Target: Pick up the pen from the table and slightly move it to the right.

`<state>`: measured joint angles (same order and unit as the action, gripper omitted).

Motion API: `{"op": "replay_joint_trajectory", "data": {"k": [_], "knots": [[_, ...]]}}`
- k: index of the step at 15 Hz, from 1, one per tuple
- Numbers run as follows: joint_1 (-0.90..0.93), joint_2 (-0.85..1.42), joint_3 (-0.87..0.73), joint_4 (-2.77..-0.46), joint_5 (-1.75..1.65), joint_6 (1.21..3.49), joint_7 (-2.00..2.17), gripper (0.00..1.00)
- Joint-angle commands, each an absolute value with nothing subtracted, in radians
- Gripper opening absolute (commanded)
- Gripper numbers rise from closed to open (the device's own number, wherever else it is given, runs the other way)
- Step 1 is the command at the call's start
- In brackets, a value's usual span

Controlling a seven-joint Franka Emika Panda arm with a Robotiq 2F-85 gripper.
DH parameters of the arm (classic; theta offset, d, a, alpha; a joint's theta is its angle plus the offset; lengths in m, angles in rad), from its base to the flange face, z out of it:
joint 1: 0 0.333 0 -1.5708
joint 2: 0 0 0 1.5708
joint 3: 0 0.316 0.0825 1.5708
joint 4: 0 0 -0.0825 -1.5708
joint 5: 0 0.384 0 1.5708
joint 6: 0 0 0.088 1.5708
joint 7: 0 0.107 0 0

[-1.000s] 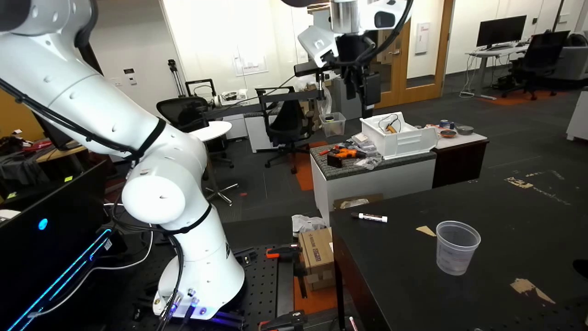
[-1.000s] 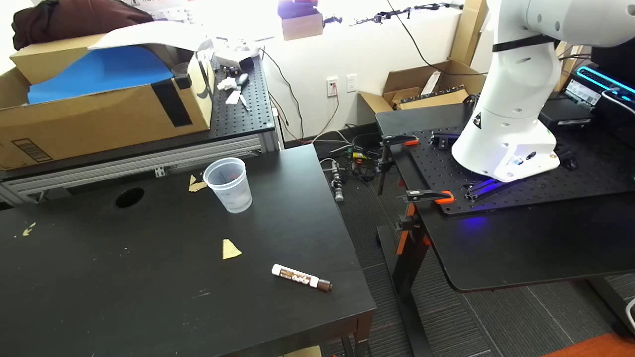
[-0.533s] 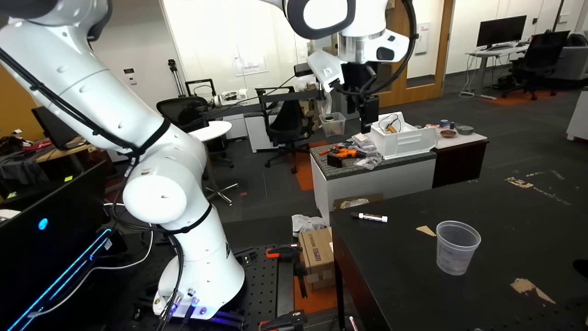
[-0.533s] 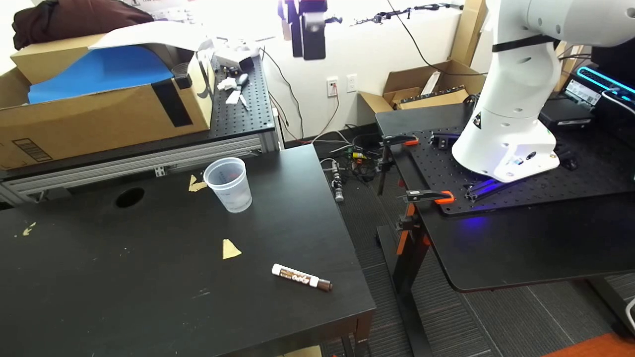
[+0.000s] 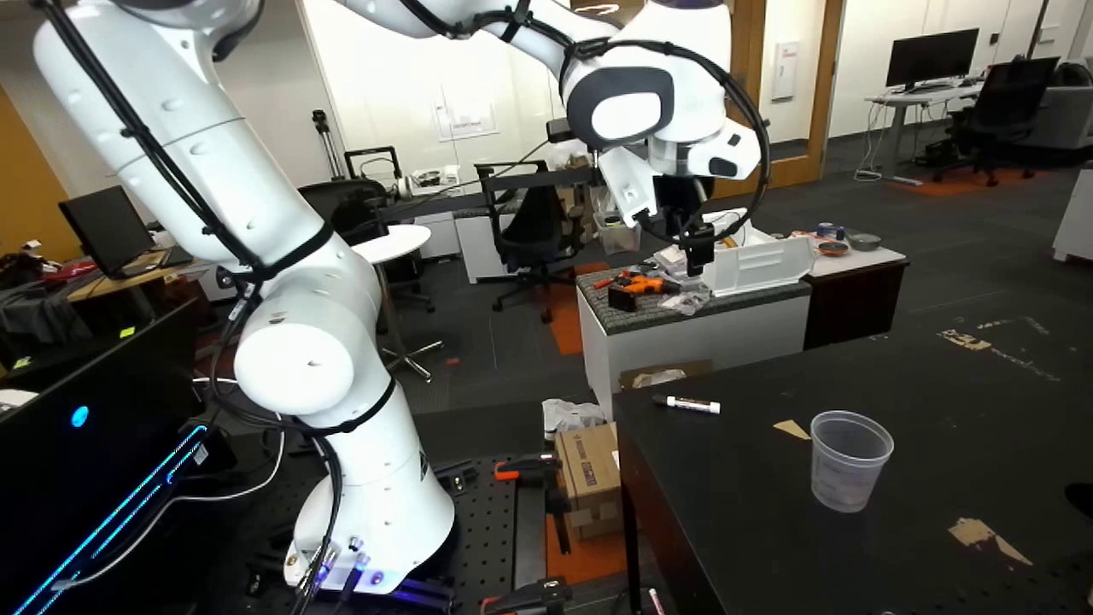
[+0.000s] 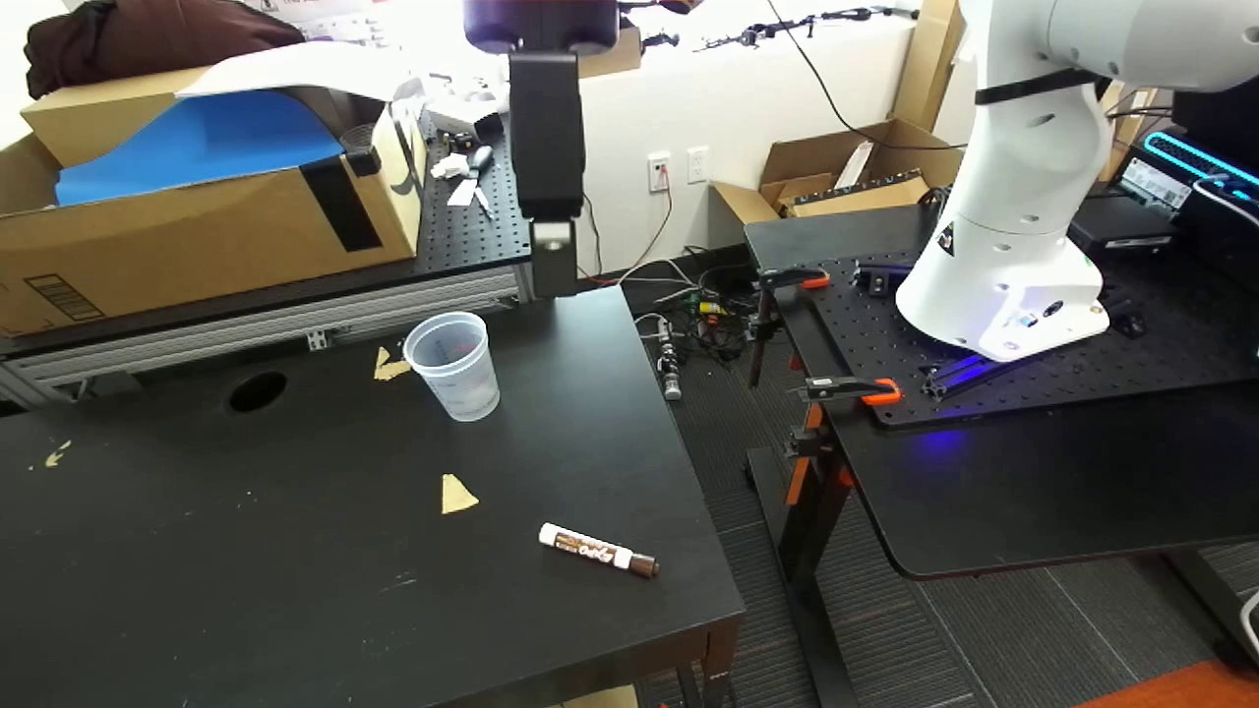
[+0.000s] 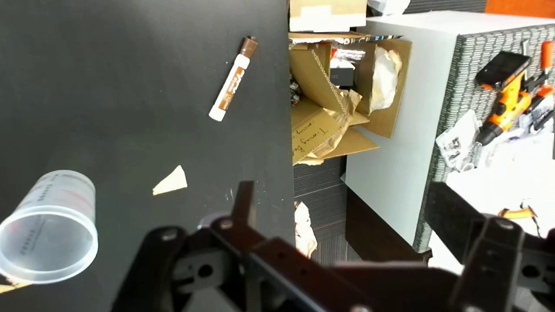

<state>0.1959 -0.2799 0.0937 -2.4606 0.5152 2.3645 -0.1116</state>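
Note:
The pen, a white marker with a brown cap, lies on the dark table near its edge. The pen shows in both exterior views [image 5: 693, 404] [image 6: 596, 551] and in the upper middle of the wrist view [image 7: 230, 84]. The dark table [image 6: 295, 570] also fills the left of the wrist view [image 7: 130, 108]. My gripper [image 7: 344, 199] is open, with its two fingers wide apart and nothing between them. In an exterior view the gripper [image 6: 554, 261] hangs above the table's far edge, away from the pen. It also shows in an exterior view [image 5: 700, 252].
A translucent cup [image 6: 457, 369] stands on the table. Tan scraps [image 6: 457, 495] lie between cup and pen. Beyond the table edge are an open cardboard box [image 7: 316, 125] and a cabinet [image 5: 683, 329] carrying a white bin [image 5: 756, 265] and an orange drill [image 5: 649, 284].
The arm has come down and my gripper has dropped into view above the table's far edge. The pen and the cup have not moved.

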Motion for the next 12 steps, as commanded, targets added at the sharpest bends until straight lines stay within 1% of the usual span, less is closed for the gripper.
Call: {"op": "replay_joint_trajectory", "data": {"k": [1, 3, 6, 12], "knots": [[0.211, -0.236, 0.117, -2.494, 0.570, 2.495, -0.040, 1.00], [0.209, -0.212, 0.133, -2.516, 0.554, 2.537, 0.015, 1.00], [0.206, -0.155, 0.146, -2.514, 0.539, 2.533, 0.091, 1.00], [0.236, -0.036, 0.182, -2.522, 0.664, 2.566, 0.085, 1.00]]}}
